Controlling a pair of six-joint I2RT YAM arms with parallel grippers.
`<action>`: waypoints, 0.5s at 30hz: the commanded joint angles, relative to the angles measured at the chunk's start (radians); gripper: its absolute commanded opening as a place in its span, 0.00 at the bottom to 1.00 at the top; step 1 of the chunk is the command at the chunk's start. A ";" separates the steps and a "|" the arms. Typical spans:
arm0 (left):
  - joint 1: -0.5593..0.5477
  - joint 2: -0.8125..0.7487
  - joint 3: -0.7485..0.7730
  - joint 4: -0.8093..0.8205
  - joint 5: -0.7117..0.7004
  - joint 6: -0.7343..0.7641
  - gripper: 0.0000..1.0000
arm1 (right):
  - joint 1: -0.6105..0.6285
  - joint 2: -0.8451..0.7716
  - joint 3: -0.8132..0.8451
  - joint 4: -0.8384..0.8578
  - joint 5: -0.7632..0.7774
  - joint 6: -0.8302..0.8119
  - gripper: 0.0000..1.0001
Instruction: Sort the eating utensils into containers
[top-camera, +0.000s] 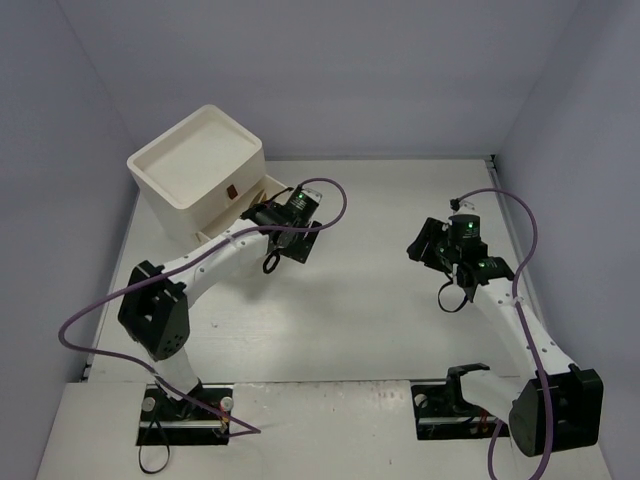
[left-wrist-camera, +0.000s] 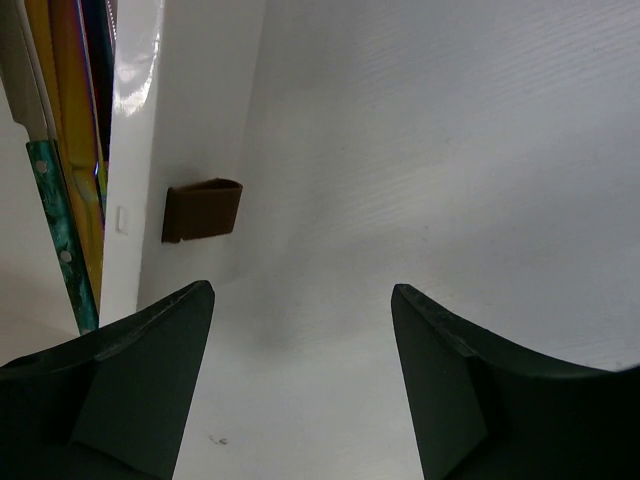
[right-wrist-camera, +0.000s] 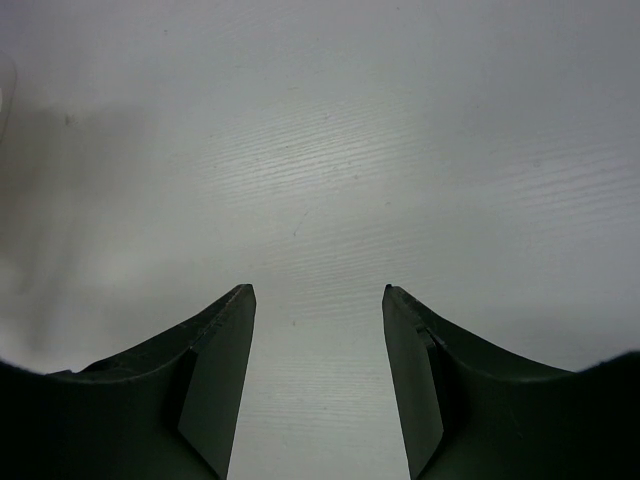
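Left wrist view shows the eating utensils (left-wrist-camera: 62, 230) lying side by side inside a pulled-out drawer (left-wrist-camera: 190, 110), behind its white front panel; teal and gold pieces are discernible. A dark brown handle (left-wrist-camera: 203, 210) projects from that panel. In the top external view, the drawer protrudes from the white cabinet (top-camera: 195, 170) at the far left of the table (top-camera: 350, 300). The left gripper (left-wrist-camera: 300, 290) sits just beside the drawer front, fingers spread wide, holding nothing. The right gripper (right-wrist-camera: 318, 290) is well apart, over bare table, fingers likewise spread and empty.
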 joint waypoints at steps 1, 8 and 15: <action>0.051 0.041 0.063 0.029 -0.015 0.052 0.69 | -0.005 -0.023 0.002 0.031 -0.029 -0.015 0.51; 0.108 0.067 0.069 0.022 -0.099 0.069 0.69 | -0.006 -0.015 -0.005 0.031 -0.023 -0.024 0.51; 0.119 0.057 0.083 0.021 -0.231 0.120 0.69 | -0.006 -0.006 -0.008 0.032 -0.020 -0.027 0.51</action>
